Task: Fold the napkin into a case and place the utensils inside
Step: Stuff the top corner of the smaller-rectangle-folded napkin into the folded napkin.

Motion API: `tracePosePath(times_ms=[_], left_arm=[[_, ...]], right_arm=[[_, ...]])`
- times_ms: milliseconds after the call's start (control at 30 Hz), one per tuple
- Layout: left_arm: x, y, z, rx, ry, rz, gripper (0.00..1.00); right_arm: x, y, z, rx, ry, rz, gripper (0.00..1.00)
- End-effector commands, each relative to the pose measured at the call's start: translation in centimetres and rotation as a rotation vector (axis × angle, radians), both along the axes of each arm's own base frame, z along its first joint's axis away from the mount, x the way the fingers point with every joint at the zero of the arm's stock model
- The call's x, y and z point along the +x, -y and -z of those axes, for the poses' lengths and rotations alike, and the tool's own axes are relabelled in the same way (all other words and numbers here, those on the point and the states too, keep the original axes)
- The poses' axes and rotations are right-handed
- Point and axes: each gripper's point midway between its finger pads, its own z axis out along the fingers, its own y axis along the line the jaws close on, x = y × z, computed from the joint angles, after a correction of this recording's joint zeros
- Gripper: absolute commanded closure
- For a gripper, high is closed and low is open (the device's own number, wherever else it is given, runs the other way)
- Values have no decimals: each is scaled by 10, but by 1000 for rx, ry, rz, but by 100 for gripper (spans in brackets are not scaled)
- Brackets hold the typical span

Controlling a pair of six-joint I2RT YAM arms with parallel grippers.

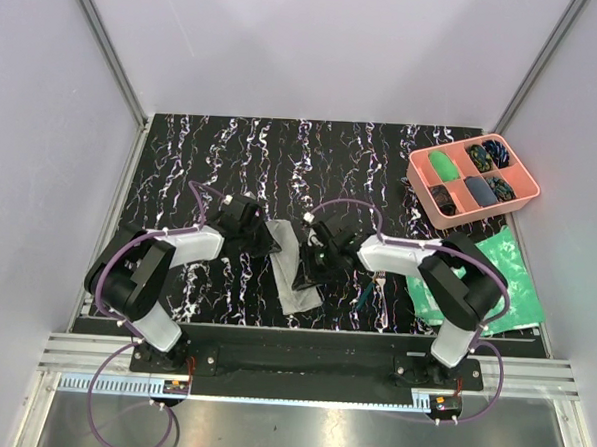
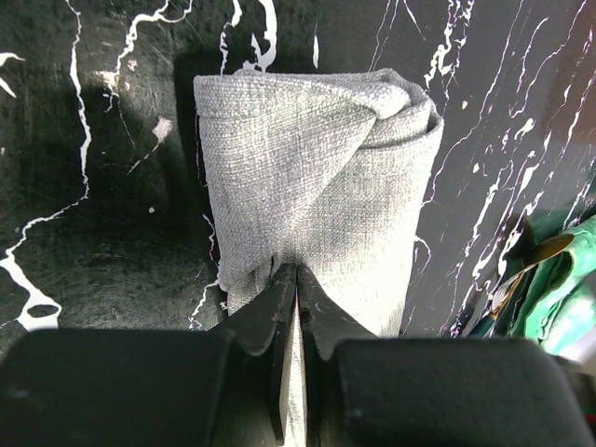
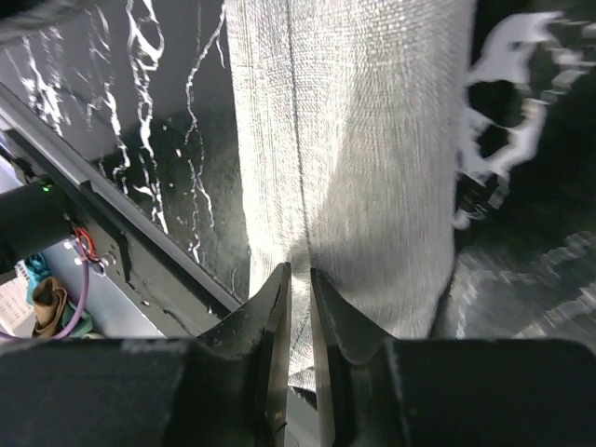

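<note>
The napkin (image 1: pixel 294 270) lies folded into a narrow grey strip on the black marbled table, between the two arms. In the left wrist view the napkin (image 2: pixel 317 168) shows a rolled, overlapped far end. My left gripper (image 2: pixel 296 272) is shut on its far part, and the cloth puckers at the tips. My right gripper (image 3: pixel 300 272) is just over the napkin (image 3: pixel 363 140), with cloth beneath its nearly closed jaws. The utensils (image 1: pixel 375 288) lie on the table right of the napkin, beside the green sheet. Part of the utensils (image 2: pixel 518 272) shows in the left wrist view.
A pink compartmented tray (image 1: pixel 425 171) holding dark and green items stands at the back right. A green-and-white mottled sheet (image 1: pixel 501 279) lies at the right, under the right arm. The table's near rail (image 3: pixel 121 233) runs close below the napkin's end.
</note>
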Motion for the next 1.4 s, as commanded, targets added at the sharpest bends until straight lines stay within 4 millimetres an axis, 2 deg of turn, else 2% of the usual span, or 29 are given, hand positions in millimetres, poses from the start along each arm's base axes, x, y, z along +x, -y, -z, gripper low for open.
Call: tracePosePath(times_ms=[0, 67, 100, 167, 200, 267, 300, 367, 400, 433, 467, 533, 567, 633, 667, 800, 867, 1067, 1233, 1367], left_arm=[[19, -2, -18, 10, 82, -19, 91], [20, 1, -26, -15, 104, -6, 90], [20, 4, -39, -38, 130, 2, 89], [19, 3, -50, -44, 148, 7, 85], [21, 3, -65, -52, 188, 7, 82], [12, -4, -70, -30, 172, 5, 81], [10, -8, -82, -32, 205, 0, 81], [-3, -15, -80, -14, 193, 2, 80], [-7, -19, -88, -15, 214, 4, 80], [-13, -21, -85, -11, 207, 8, 79], [-24, -25, -74, -1, 175, 18, 79], [-37, -24, -72, -38, 153, 28, 79], [-49, -27, -57, -39, 119, 31, 79], [-58, -25, -58, -84, 128, 36, 78], [-68, -28, -49, -88, 106, 40, 78], [-86, -19, -48, -166, 76, 68, 76], [-94, -15, -44, -183, 66, 80, 76], [-115, 1, -33, -181, 32, 96, 78], [-124, 1, -16, -154, -25, 54, 78], [-125, -2, -18, -165, -8, 21, 80]], right_arm=[[-16, -28, 11, 47, -20, -52, 78], [-21, -32, 15, 37, -23, -58, 78], [-20, -31, 16, 28, -15, -52, 78], [-19, -29, 16, 18, -1, -43, 78], [-16, -25, 17, -1, 12, -36, 77], [-16, -22, 17, -19, 23, -43, 76], [-15, -22, 16, -32, 25, -45, 75], [-14, -20, 13, -42, 41, -60, 73], [-12, -17, 9, -58, 53, -59, 70], [-11, -16, 7, -68, 68, -71, 68], [-9, -16, 4, -73, 80, -76, 65], [-5, -13, -3, -95, 107, -89, 61], [-4, -14, -7, -93, 113, -94, 60], [-1, -14, -12, -107, 123, -107, 59], [-1, -14, -13, -115, 126, -111, 58], [-4, -13, -15, -188, 151, -140, 50], [-7, -14, -14, -216, 157, -153, 47], [-16, -8, -4, -357, 188, -180, 46], [-20, -1, 6, -477, 232, -197, 46], [-19, 3, 10, -539, 265, -213, 42]])
